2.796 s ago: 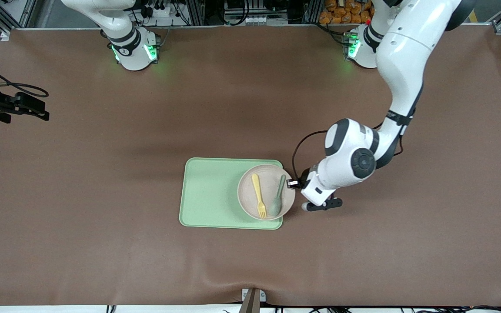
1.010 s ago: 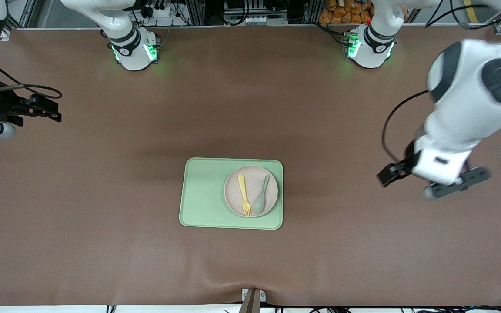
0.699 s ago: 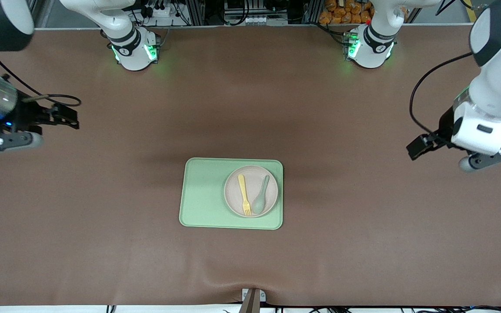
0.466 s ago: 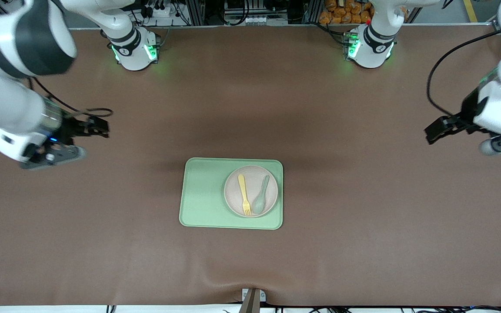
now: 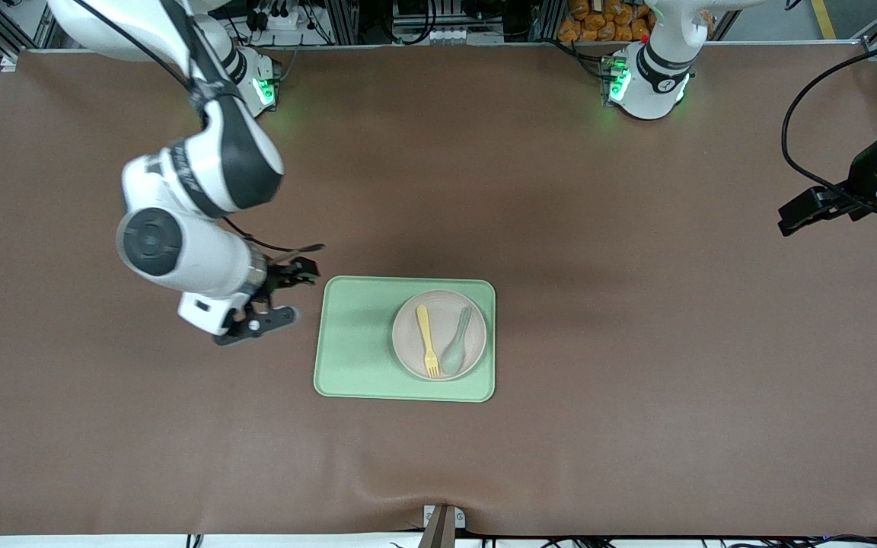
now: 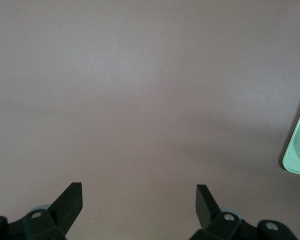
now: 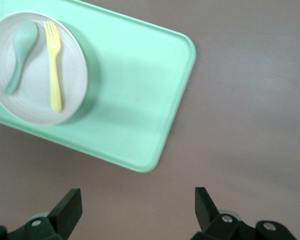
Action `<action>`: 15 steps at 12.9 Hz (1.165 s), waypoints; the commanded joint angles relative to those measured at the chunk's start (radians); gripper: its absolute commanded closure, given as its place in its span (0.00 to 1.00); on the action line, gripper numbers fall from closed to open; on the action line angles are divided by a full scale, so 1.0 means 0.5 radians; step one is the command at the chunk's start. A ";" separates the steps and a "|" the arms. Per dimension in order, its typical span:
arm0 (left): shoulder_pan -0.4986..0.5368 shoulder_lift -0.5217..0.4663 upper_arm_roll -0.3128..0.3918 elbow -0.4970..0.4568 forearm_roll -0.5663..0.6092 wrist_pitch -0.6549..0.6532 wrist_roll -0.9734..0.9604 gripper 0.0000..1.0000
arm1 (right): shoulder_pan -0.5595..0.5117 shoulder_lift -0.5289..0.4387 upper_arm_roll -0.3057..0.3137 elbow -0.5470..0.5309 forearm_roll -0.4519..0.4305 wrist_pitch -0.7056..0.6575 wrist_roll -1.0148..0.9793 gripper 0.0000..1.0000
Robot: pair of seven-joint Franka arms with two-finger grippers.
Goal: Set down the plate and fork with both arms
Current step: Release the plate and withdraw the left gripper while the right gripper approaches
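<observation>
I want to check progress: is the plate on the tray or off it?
On it: the plate sits wholly inside the green tray, holding the fork and spoon.

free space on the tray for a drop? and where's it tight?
The tray is bare on its half toward the right arm's end, between its rim and the plate. The other half is crowded: the plate fills it, carrying the fork and the spoon. The open right gripper hangs beside the bare half.

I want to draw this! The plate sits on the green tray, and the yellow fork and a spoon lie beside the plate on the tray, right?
Nearly. The fork and spoon lie on the plate, not beside it, as the front view shows. The plate does sit on the green tray.
</observation>
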 commanded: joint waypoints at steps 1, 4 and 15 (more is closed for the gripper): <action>0.026 -0.045 -0.026 -0.047 -0.032 0.022 0.020 0.00 | 0.136 0.140 -0.020 0.079 0.040 0.181 0.254 0.00; 0.029 -0.014 -0.026 -0.054 -0.035 0.032 0.020 0.00 | 0.283 0.367 -0.020 0.287 0.040 0.295 0.435 0.00; 0.029 -0.026 -0.026 -0.047 -0.035 0.059 0.017 0.00 | 0.470 0.683 -0.023 0.365 0.018 0.716 0.408 0.00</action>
